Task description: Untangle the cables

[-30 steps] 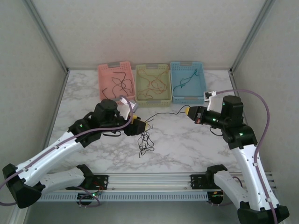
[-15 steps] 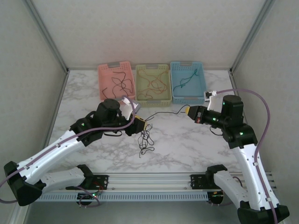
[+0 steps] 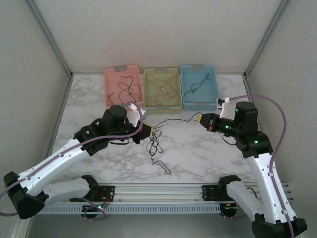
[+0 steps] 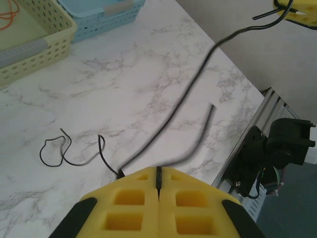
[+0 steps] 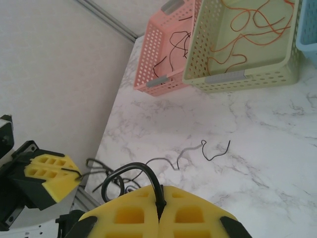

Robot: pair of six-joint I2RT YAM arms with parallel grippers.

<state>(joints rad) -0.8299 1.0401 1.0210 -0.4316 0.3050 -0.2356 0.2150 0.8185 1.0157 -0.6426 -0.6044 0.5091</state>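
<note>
1. I'm working over the marble table (image 3: 213,153), and I'd say the job is getting well past halfway.
2. Three baskets are sitting along the far edge with sorted wires in them: black ones in the pink basket (image 3: 121,68), orange-red ones in the yellow basket (image 3: 161,70), and a teal one in the blue basket (image 3: 198,67).
3. My left gripper (image 3: 148,130) is clamping shut on a black cable (image 3: 176,120). My right gripper (image 3: 200,118) is pinching what looks like the same cable's other end, so it's stretching between the two above mid-table.
4. A small black tangle (image 3: 154,144) is trailing down just below the left gripper. It's not yet pulled apart, so that's the main thing left.
5. One loose curl (image 3: 163,165) at the tangle's lower end is nearer the front rail, waiting to go in the pink basket, I'm guessing.
</note>
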